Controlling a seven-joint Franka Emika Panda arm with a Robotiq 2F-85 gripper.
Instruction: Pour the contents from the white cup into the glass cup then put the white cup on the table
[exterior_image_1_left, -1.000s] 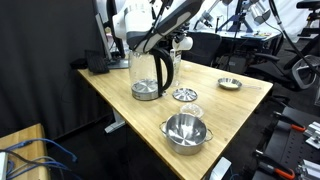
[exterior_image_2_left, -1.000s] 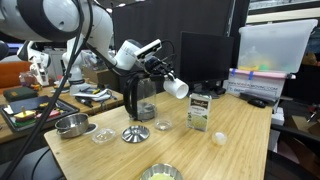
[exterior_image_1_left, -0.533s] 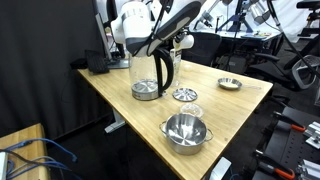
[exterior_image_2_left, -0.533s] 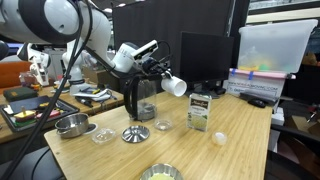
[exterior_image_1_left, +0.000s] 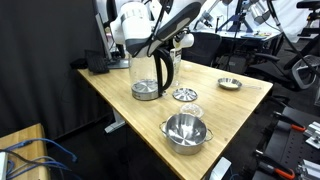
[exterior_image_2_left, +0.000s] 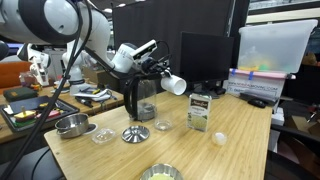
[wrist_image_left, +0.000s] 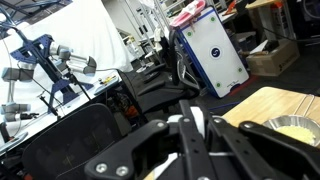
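Observation:
My gripper (exterior_image_2_left: 162, 78) is shut on the small white cup (exterior_image_2_left: 175, 85) and holds it in the air, tipped on its side with the mouth away from the arm. The cup also shows in an exterior view (exterior_image_1_left: 184, 42) beside the top of the glass cup. The glass cup (exterior_image_1_left: 151, 74) is a tall clear jug with a black handle and a silver base; it stands on the light wooden table (exterior_image_1_left: 230, 105) and is seen behind the arm (exterior_image_2_left: 140, 100). In the wrist view the black fingers (wrist_image_left: 192, 135) clamp the white cup (wrist_image_left: 198, 122).
On the table are a steel bowl (exterior_image_1_left: 186, 130), a perforated metal disc (exterior_image_1_left: 185, 94), a small clear lid (exterior_image_1_left: 189, 110), a shallow metal dish (exterior_image_1_left: 230, 83), a small box (exterior_image_2_left: 200, 112) and a white ball (exterior_image_2_left: 220, 139). A monitor (exterior_image_2_left: 205, 60) stands behind.
The gripper with the white cup has risen slightly and shifted a little; nothing else has moved.

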